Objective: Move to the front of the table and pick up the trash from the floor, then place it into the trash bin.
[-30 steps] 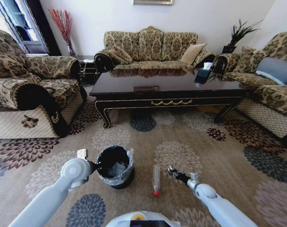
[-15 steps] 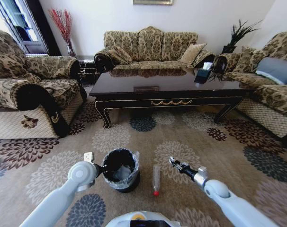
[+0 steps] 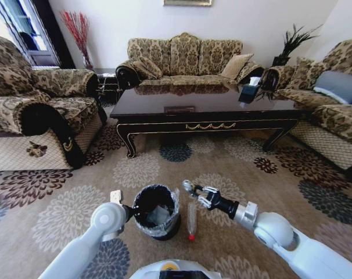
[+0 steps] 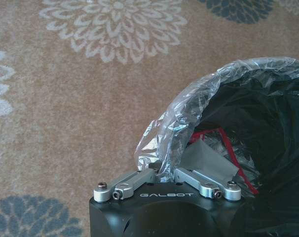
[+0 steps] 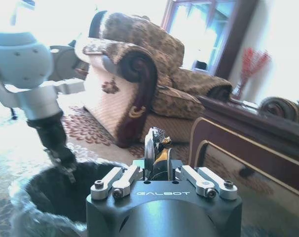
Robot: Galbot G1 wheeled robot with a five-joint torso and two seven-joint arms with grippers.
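carpet (image 3: 269, 192) | trash bin (image 3: 157, 212), bottle (image 3: 191, 220), table (image 3: 205, 110)

Pale blue-white arms, black hand (image 5: 157, 148) marked GALBOT, perhaps silver-screwed linkages

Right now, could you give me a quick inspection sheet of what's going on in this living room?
Surface: patterned carpet, floral medallions.
Job's things: trash bin with liner, paper inside; plastic bottle lying on the carpet beside it; table beyond.
Clutter: tissue box on the table.
Grippers: left end effector clamped on the bin's liner rim; right end effector holds a crumpled wrapper by the bin's rim.
Cables: nothing seen.
Surroundings: sofas, window, dried plants.
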